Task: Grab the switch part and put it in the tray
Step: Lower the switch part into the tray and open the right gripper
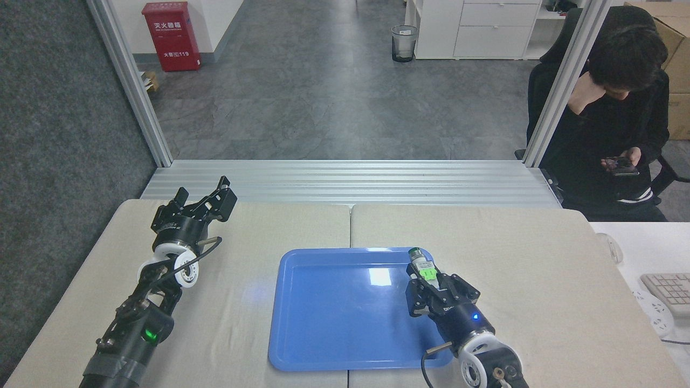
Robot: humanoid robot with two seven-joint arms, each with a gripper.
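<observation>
Blue and glossy, the tray (345, 312) lies on the beige desk (539, 258) nearest the view. Above its right side, the right end effector (431, 283) pinches the switch part (424, 268), whose green block shows between the fingers and whose dark metal end points away, over the tray's far right corner. Farther back on the left, the left end effector (207, 200) rests near the desk's far edge, fingers spread and holding nothing. Beyond the desk, a person (614, 118) in black sits looking at a phone (620, 164).
</observation>
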